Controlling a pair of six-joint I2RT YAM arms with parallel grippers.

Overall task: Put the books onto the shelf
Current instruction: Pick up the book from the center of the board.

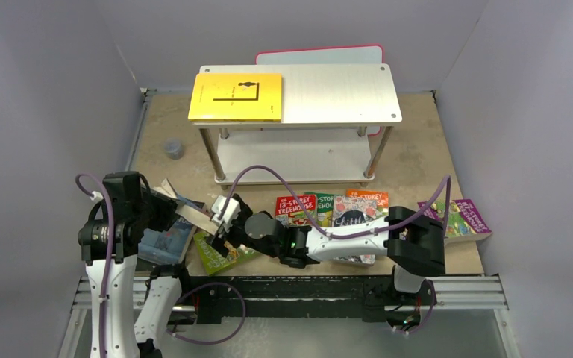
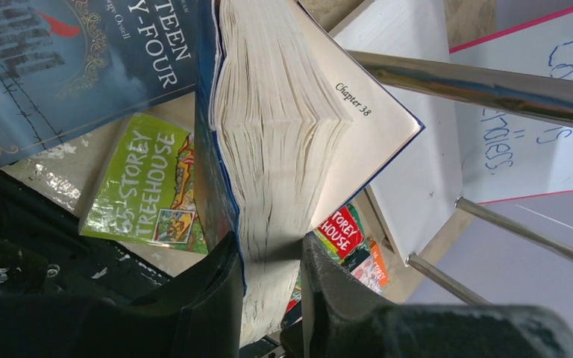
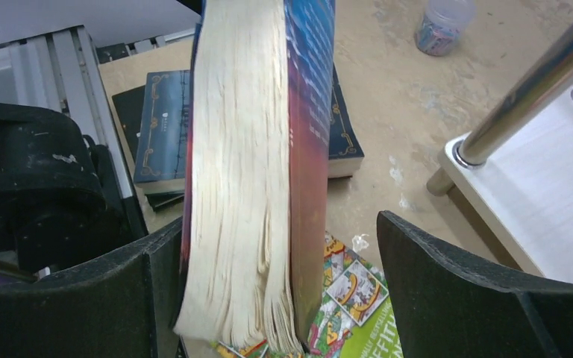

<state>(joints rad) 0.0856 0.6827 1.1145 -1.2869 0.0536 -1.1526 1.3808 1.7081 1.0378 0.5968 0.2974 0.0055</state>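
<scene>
Fingers of the left gripper are drawn narrow on a thick blue-covered paperback. They pinch its lower page block while the top fans loose at a chapter page. The paperback hangs above the table, over the dark blue Nineteen Eighty-Four and a green Treehouse book.

To the right, the right gripper stands wide around the same paperback. One of its fingers is apart from the cover; the other is just beside or touching the pages, I cannot tell which.

This looks like a hand-over. To do it well, the right fingers should close squarely on the whole block, covers included, near the spine so the leaves do not splay. The left should let go only once that grip is firm.

Farther back, the shelf carries one yellow book flat at the left end of its top board. I see no book on the lower board. A row of books lies on the table before it, with a last book far right.
</scene>
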